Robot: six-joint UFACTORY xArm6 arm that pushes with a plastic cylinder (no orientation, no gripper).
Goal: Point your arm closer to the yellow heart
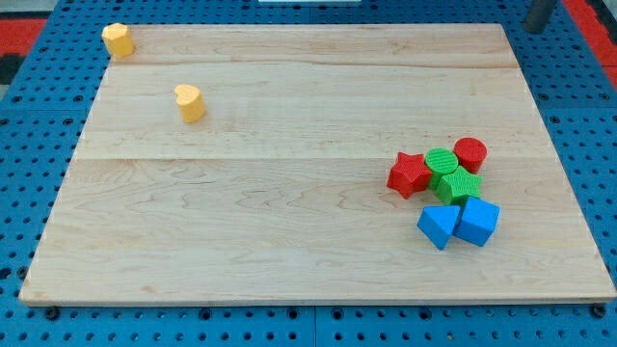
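Note:
Two yellow blocks lie at the view's upper left. One yellow block [190, 102], rounded like a heart, sits on the wooden board [270, 212]. The other yellow block [118, 40] stands at the board's top left corner; its shape is unclear. My rod enters at the view's top right, and my tip [531, 29] is just beyond the board's top right corner, far to the right of both yellow blocks and touching no block.
A tight cluster sits at the board's right: a red star [409, 174], a green cylinder [442, 161], a red cylinder [470, 153], a green block [458, 185], a blue triangle [439, 226] and a blue block [476, 222]. A blue perforated table surrounds the board.

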